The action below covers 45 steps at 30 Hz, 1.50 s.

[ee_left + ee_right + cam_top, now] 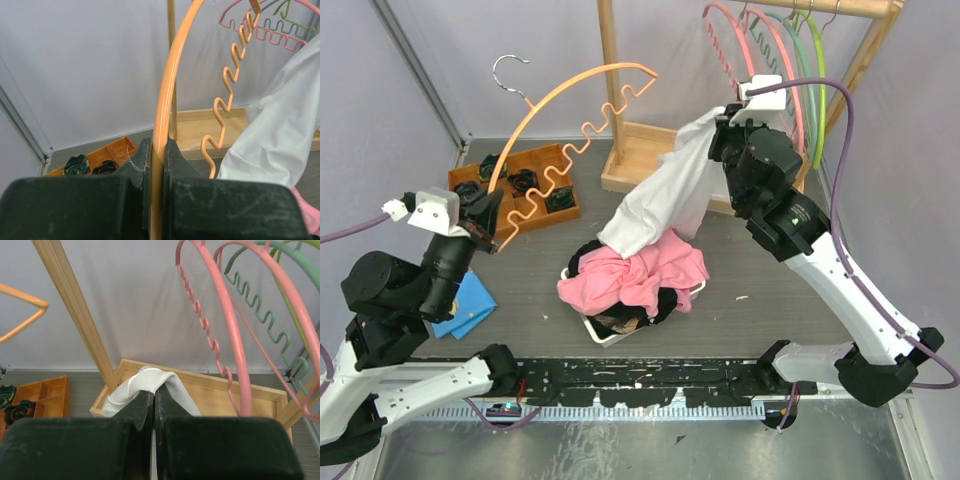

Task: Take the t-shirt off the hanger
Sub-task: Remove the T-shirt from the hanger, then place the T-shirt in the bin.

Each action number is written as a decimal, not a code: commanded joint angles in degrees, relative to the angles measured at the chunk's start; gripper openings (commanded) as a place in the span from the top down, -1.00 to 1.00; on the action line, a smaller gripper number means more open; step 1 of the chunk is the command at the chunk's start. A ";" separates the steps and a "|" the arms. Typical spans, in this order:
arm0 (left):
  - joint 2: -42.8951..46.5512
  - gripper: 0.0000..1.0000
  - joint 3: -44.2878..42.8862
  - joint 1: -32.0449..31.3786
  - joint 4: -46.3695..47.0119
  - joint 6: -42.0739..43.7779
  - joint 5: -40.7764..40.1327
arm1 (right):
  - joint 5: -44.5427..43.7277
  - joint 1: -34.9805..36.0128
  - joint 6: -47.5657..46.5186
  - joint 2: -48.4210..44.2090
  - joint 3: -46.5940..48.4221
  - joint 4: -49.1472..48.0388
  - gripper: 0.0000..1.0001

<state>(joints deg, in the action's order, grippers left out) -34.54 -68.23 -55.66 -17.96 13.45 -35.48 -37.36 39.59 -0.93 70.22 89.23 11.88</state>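
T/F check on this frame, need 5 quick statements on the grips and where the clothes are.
1. The left gripper is shut on the orange hanger. True.
2. The white t-shirt is draped over the orange hanger. False: it hangs from the right gripper, apart from the hanger, which is bare.
3. The right gripper is open. False: its jaws are shut on a fold of the white t-shirt.
4. A pink garment lies piled in the white basket. True.
5. The blue cloth sits in the orange tray. False: it lies on the table beside the left arm.
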 commanded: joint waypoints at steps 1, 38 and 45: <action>-0.64 1.00 -1.45 0.06 5.17 0.84 -3.69 | 3.08 -0.18 1.97 -2.25 -0.86 -2.58 0.99; -19.64 1.00 -11.25 0.09 8.27 6.15 -12.20 | 43.96 -0.07 9.15 5.09 26.17 -13.37 0.99; -18.98 1.00 -12.71 0.03 6.16 8.51 -14.87 | 44.73 4.11 10.12 6.62 22.29 -14.18 0.99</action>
<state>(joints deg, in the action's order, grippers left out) -54.78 -78.37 -55.66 -14.28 20.36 -47.79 5.87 40.86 7.99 76.60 113.23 2.04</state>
